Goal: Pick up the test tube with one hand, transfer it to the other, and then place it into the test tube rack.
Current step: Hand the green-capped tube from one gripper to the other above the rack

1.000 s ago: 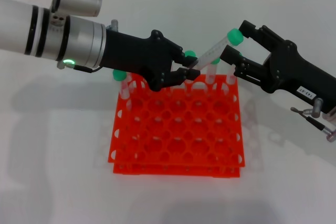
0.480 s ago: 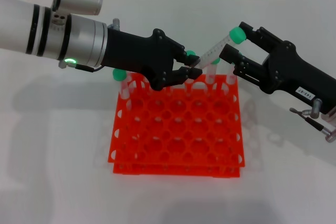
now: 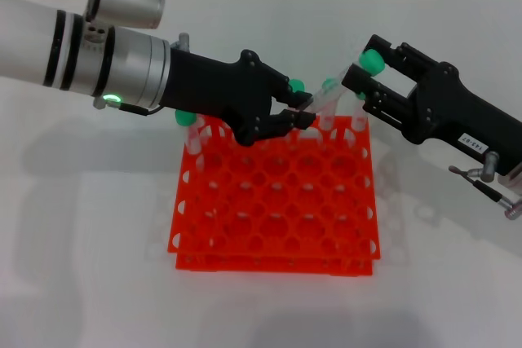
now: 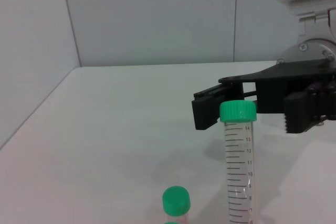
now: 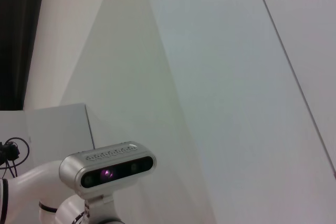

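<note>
Black fingertips of the left gripper pinch the lower end of the test tube above the far edge of the test tube rack. That clear tube slants up and away from the rack's far right part, its green cap lying between the spread fingers of the right gripper, which have not closed on it. In the left wrist view the same tube stands in the foreground, with the right gripper parted just behind its cap and one finger showing on each side.

Farther out, the left gripper's black body runs back from the rack's far left corner to a silver-white arm with a green light. The right gripper's body, bearing a small white label, extends off beyond the rack's far right corner.

Other green-capped tubes stand in the rack's back row, partly hidden behind the left gripper. The orange-red rack sits on a white table.

The right wrist view shows only pale walls and a camera head.
</note>
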Motion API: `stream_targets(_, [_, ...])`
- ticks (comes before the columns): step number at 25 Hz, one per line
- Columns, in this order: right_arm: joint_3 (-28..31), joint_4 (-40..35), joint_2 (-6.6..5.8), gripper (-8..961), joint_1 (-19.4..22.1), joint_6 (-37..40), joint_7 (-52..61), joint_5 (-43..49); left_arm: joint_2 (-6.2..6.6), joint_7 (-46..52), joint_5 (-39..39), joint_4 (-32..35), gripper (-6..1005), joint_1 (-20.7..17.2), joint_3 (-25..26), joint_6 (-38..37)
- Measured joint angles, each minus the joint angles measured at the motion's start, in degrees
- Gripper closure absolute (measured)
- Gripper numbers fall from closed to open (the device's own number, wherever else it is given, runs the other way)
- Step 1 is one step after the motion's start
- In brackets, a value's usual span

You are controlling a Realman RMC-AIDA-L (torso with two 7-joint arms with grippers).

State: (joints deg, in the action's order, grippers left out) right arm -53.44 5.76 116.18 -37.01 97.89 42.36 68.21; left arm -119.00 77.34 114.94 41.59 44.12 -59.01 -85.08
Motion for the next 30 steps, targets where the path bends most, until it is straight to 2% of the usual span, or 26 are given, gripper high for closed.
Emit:
stream_targets(9, [0.01, 0.03, 0.00, 482, -0.24, 0.21, 0.14, 0.02, 0.00, -0.01, 0.00, -0.02, 766, 0.00, -0.15, -0.02])
stream_targets(25, [0.31, 0.05, 0.01, 689, -0.17, -0.43, 0.21, 0.03, 0.00, 0.04, -0.62, 0.01, 762, 0.09, -0.78, 0.01])
stream_targets(30, [0.77, -0.10, 0.01, 688, 0.17, -0.38, 0.21, 0.15, 0.00, 0.11, -0.86, 0.18, 760, -0.02, -1.66, 0.01])
